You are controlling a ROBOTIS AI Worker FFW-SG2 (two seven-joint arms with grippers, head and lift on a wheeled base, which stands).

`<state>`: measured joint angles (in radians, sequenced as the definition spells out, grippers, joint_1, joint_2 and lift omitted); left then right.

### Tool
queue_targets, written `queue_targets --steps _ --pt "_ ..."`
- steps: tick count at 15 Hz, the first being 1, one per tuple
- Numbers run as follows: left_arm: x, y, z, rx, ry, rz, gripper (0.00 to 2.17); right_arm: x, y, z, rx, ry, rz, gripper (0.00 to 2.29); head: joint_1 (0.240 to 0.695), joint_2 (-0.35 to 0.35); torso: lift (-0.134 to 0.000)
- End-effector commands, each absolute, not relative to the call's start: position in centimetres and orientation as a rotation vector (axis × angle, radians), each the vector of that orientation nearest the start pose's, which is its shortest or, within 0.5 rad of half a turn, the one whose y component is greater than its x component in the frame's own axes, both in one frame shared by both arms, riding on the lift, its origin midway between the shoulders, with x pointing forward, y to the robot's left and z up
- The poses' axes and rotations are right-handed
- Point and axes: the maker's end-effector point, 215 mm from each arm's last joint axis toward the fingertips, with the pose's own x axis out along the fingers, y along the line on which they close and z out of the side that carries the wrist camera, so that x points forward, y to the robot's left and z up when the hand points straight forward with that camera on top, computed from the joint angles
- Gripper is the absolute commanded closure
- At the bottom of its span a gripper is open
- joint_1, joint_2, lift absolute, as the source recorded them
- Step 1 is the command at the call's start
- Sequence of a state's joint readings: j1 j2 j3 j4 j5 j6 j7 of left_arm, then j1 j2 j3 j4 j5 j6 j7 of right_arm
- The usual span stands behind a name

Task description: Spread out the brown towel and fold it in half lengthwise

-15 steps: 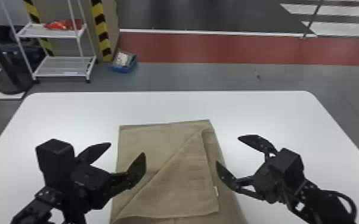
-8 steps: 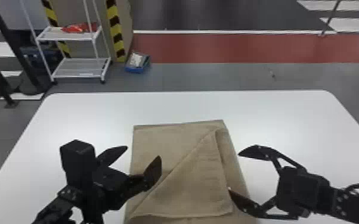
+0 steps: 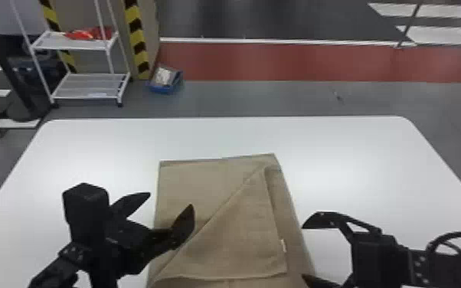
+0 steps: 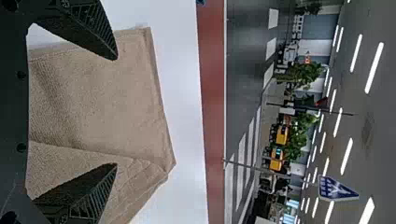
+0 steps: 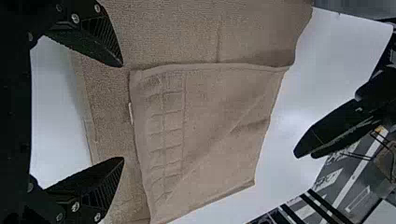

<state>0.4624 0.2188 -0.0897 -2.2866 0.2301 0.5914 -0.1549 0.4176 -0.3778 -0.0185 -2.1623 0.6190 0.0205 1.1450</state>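
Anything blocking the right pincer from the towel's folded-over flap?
Nothing visible. The right pincer is open at the right side of the towel, with no object between it and the flap. The left pincer is over by the towel's left edge, not in between.

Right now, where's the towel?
In the head view, the towel is lower middle on the table, left pincer at its left side, right pincer at its right edge.

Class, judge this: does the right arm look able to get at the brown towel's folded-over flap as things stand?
Probably yes: the right gripper is at the right side of the towel, its fingers open and empty, and nothing lies on the flap.
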Motion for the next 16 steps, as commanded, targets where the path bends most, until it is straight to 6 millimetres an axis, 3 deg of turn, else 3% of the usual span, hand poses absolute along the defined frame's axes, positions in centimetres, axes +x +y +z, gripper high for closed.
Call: queue_targets --steps 1,5,9,16 --pt "42.1 13.6 -36.9 -0.056 0.371 -0.396 0.07 35.2 -15.9 -41.5 -0.991 0.378 1.154 0.22 0.695 -0.035 -0.125" --pt "42.0 13.7 -37.1 -0.056 0.374 -0.395 0.07 35.6 -14.6 -41.9 -1.016 0.389 1.19 0.32 0.695 -0.03 -0.125" --pt "42.0 13.7 -37.1 -0.054 0.375 -0.396 0.07 34.3 -13.2 -43.4 -1.022 0.454 1.262 0.41 0.695 -0.007 -0.125" --pt "41.8 13.8 -37.6 -0.057 0.386 -0.395 0.07 34.8 -12.7 -44.3 -1.022 0.49 1.278 0.62 0.695 0.015 -0.125"
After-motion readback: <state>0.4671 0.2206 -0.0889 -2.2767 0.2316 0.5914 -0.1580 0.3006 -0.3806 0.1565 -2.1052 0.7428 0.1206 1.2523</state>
